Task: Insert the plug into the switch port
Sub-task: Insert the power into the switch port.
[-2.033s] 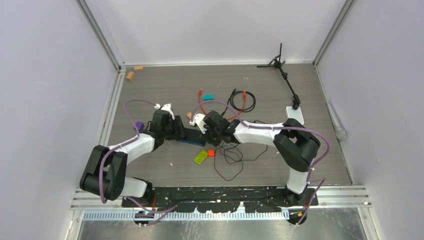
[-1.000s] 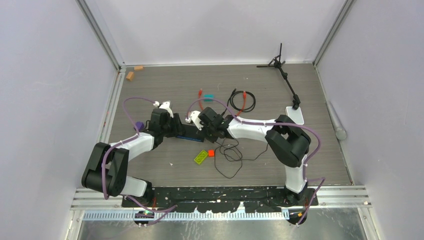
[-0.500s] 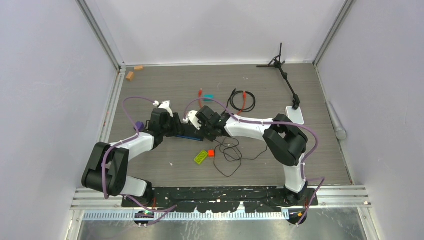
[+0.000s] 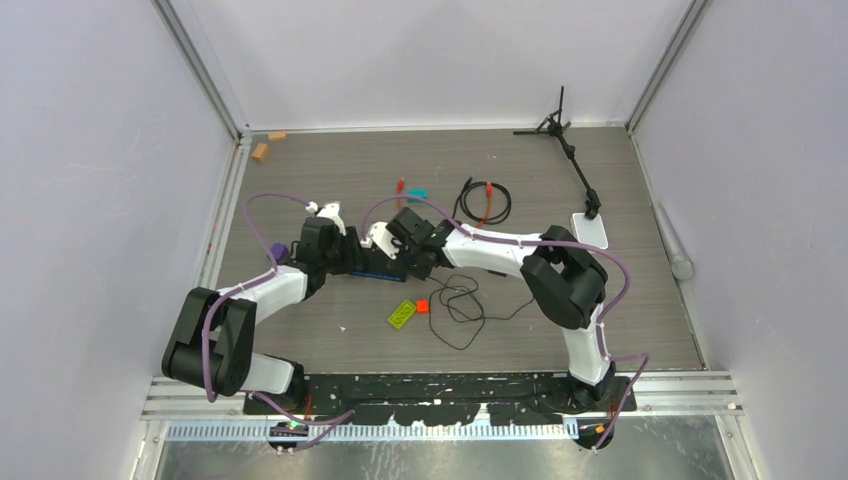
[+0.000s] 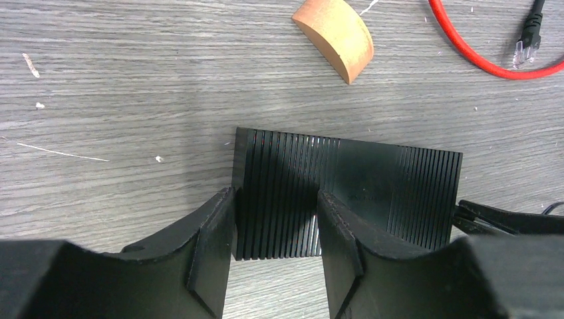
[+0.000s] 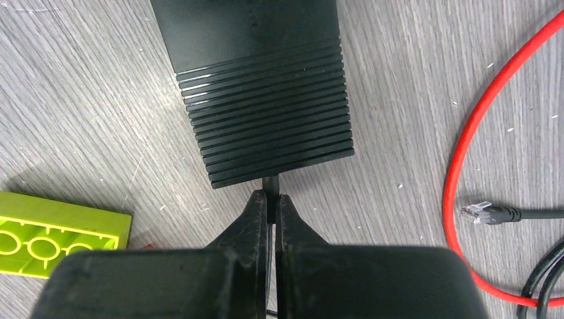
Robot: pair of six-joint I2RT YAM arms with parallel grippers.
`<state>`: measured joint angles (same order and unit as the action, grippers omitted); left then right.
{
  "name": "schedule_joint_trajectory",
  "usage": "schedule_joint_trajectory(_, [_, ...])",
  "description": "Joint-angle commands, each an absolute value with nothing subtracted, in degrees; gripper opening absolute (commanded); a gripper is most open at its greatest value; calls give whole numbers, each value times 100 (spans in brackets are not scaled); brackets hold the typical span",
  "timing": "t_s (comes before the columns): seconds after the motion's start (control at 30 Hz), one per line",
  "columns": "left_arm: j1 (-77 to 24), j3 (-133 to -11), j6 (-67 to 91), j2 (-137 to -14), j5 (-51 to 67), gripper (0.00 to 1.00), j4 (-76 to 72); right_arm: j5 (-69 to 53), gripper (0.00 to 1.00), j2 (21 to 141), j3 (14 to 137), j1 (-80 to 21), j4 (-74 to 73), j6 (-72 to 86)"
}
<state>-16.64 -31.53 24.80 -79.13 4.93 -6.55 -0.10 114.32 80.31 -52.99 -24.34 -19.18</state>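
- The right wrist view shows the plug (image 4: pixel 401 184): it is at the switch's edge, held in the right gripper.
- The left wrist view shows the left gripper (image 5: pixel 276 199) with fingers spread, one at the switch's end and one over its ribbed top.
- The right wrist view shows the right gripper (image 6: pixel 271 196) pinching the plug of a thin black wire (image 6: pixel 269 183) at the switch's edge.
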Motion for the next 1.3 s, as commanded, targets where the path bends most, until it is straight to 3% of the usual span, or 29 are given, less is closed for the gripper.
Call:
schedule_joint_trajectory(0.0, [-1969, -3129, 2698, -7860, 1738, 48, -706, -855, 0, 11323, 8637, -5573, -500, -1916])
schedule_joint_trajectory(0.23, [-1960, -3101, 2706, -7692, 1412, 49, -504, -654, 0, 11170, 8211, -5710, -233, -1840])
schedule_joint_trajectory(0.47, [-1932, -2842, 2792, -6790, 228, 75, -172, -311, 0, 10662, 7256, -5712, -273, -1699])
schedule_joint_trajectory(0.6, [-1925, -2737, 2858, -6424, -207, 81, -97, -127, 1, 10477, 6806, -5716, -354, -1664])
schedule_joint_trajectory(1.0, [-1916, -2894, 2952, -6648, -554, 82, 170, -19, 30, 10578, 7016, -5708, -1229, -1850])
schedule_joint_trajectory(1.23, [-1916, -2883, 2951, -6627, -564, 82, 164, -61, 42, 10505, 7122, -5701, -1454, -1841])
schedule_joint_trajectory(1.27, [-1916, -2883, 2953, -6627, -571, 82, 162, -68, 49, 10499, 7127, -5688, -1463, -1841])
